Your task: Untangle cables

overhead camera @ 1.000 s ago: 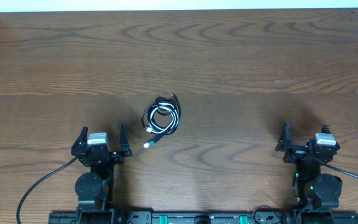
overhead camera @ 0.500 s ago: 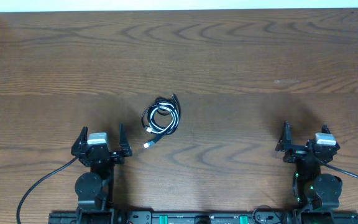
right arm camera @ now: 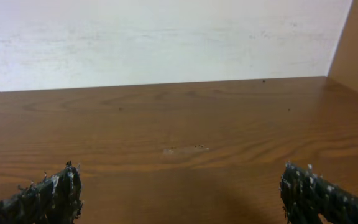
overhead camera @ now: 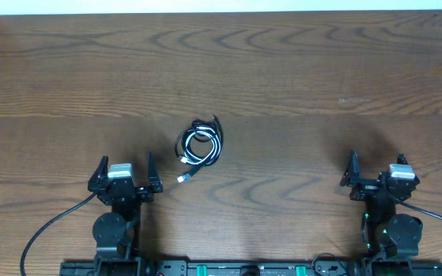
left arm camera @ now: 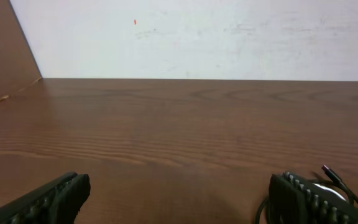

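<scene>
A: Entry one, lower left of the overhead frame?

B: The left gripper. Jaws wide, holding nothing. Its wrist view shows bare table between them.

A: Entry two, centre-left?

B: The cables. One small coil lying flat on the table, with the black cable and the white cable wound together. No gripper touches it.

A: Long axis?

B: The coil itself is roughly round. The loose ends give the line. The white tail and its plug trail toward the lower left, and a black end pokes toward the upper right, so the axis runs lower left to upper right.

A: Bearing from the left jaws?

B: Up and to the right, near but apart. The white plug is the closest part, just off the right-hand finger. In the left wrist view a bit of cable shows at the lower right edge, outside the jaw gap and not in it.

A: Entry three, lower right?

B: The right gripper. Jaws wide and holding nothing. The cables lie well apart from it, toward the frame's left, and its wrist view shows only table.

A: Nearer arm?

B: The left, plainly. My judgement is that the first reach calls for the left arm to go forward and shift right, with the white tail as the likely handle.
</scene>
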